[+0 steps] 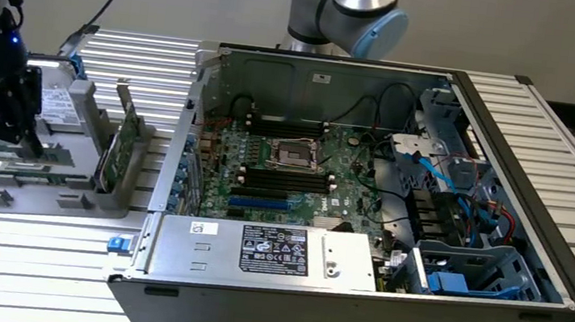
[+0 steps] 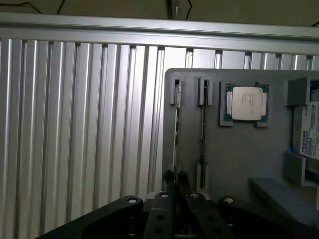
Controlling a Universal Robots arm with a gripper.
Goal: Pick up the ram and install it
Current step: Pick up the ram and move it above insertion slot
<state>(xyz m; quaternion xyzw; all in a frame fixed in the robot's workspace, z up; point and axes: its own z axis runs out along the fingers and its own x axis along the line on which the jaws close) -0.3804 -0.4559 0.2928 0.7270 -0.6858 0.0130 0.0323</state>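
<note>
In the exterior view the gripper [image 2: 175, 178] hangs at 9 o'clock from the case [image 1: 554, 220], low over the grey holder [image 1: 45, 200] that lies on the slatted table [image 1: 25, 269]. Its fingers [image 2: 168, 176] are clenched on the thin top edge of the ram [image 2: 175, 130]. The ram is held above the holder, out of its narrow slot. A second slot [image 2: 203, 119] runs just beside it, and the CPU [image 2: 246, 102] lies flat in its own recess next to that. Further toward 12 o'clock on the holder is the hard drive [image 1: 55, 106], and toward 3 o'clock is the card [image 1: 121, 146], which stands upright near the wall of the case. The case lies open on its side. Inside it the motherboard [image 1: 265, 166] faces up and its black memory slots [image 1: 283, 179] are near the middle of the board. The power supply [image 1: 266, 252] is at 6 o'clock from the board. The arm [image 1: 349, 6] rises behind the case at 12 o'clock
</note>
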